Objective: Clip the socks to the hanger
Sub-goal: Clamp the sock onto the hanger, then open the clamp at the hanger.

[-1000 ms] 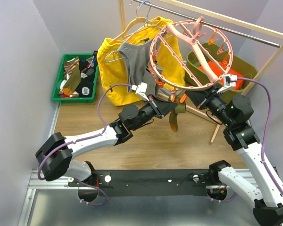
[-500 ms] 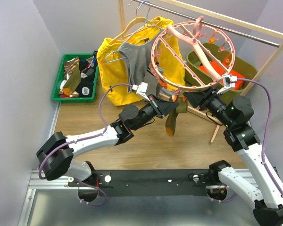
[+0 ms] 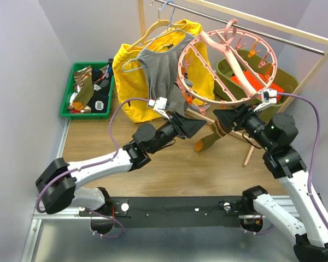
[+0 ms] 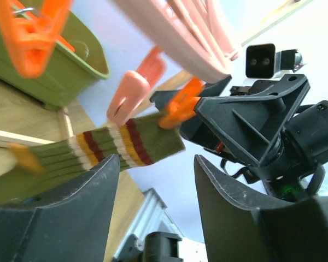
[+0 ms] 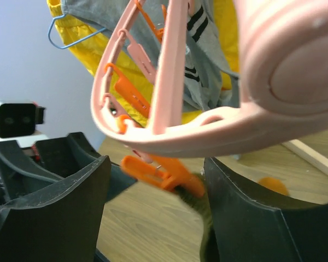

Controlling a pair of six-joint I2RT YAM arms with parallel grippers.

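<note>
The pink ring hanger [image 3: 227, 65] hangs tilted from the rail. An olive sock [image 3: 210, 137] with a striped cuff [image 4: 116, 144] dangles below its near rim, pinched by an orange clip [image 4: 180, 107]. My left gripper [image 3: 200, 126] is open just left of the sock, with nothing between its fingers [image 4: 61, 217]. My right gripper [image 3: 220, 118] is open on the other side, and the orange clip [image 5: 165, 172] and sock top [image 5: 205, 218] sit between its spread fingers [image 5: 250, 214] without being squeezed. More socks [image 3: 86, 90] lie in the green bin.
A green bin [image 3: 67, 87] sits at the far left by the wall. A yellow jacket [image 3: 130, 82] and a grey shirt [image 3: 158, 71] hang on thin hangers left of the ring. An olive tub [image 3: 279, 82] stands behind the wooden rack frame [image 3: 311, 71].
Both grippers went from shut to open and drew back a little. The sock now hangs from the orange clip alone and has swung right. The ring has shifted slightly rightward.
</note>
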